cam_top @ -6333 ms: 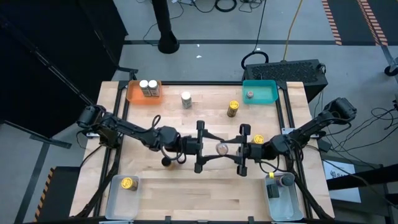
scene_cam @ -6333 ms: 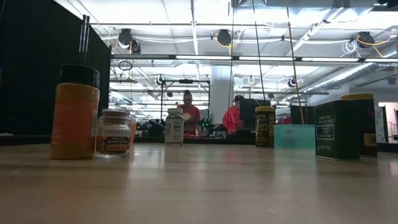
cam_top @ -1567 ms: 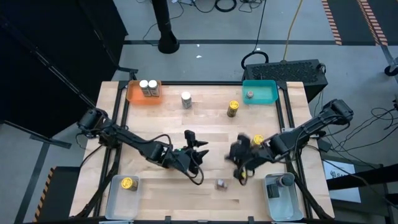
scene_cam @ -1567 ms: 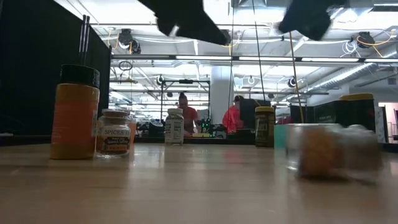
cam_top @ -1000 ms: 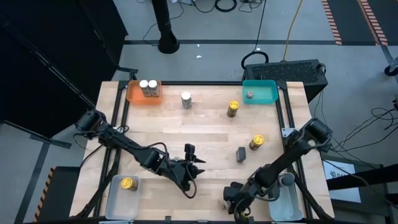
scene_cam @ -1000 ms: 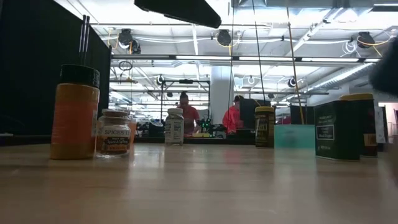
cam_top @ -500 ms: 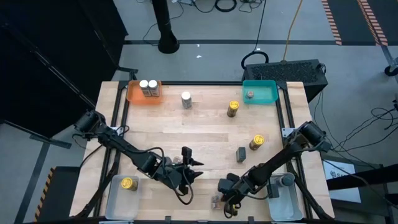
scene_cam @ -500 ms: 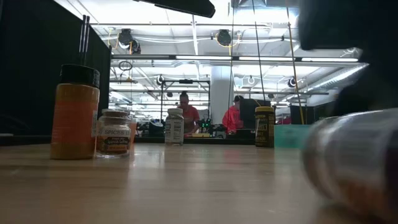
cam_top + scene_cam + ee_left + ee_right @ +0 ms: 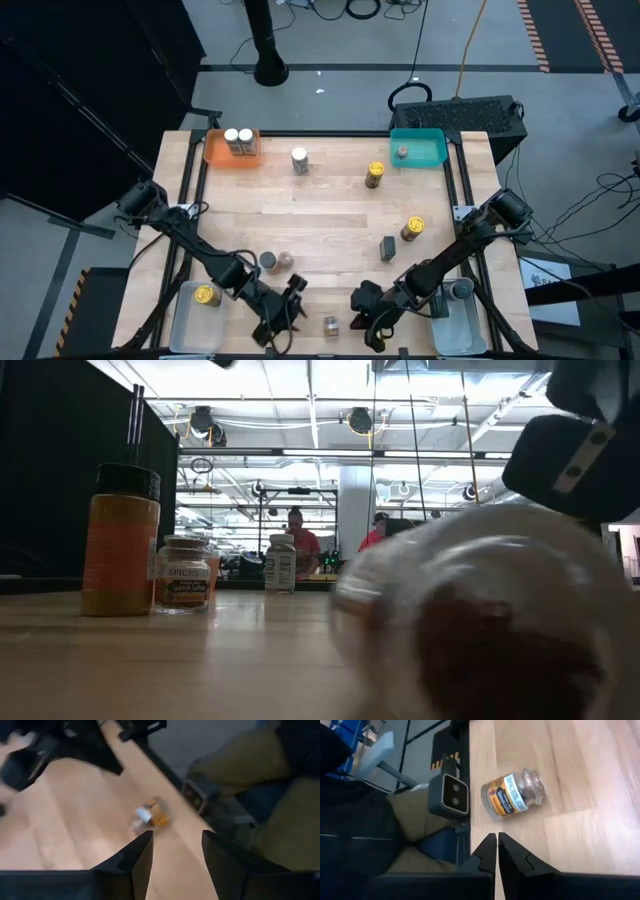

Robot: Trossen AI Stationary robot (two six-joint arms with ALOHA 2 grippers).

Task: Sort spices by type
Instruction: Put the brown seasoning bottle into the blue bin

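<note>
A small clear jar with a yellow label lies on its side on the wood at the table's near edge; it also shows in the right wrist view, blurred in the left wrist view, and huge and blurred in the low view. My left gripper hovers open just left of it, nothing between its fingers. My right gripper is shut just right of it, its fingertips short of the jar. Two jars stand behind my left gripper.
An orange tray holds two white-topped jars; a teal tray holds one jar. A white jar, two yellow jars and a dark tin stand loose. Clear trays sit at the near corners.
My left gripper has gone toward the table's near edge and swung round toward the lying jar, uncovering two standing jars. The lying jar has rolled a little toward the table's left along the near edge, and has grown large in the low view.
</note>
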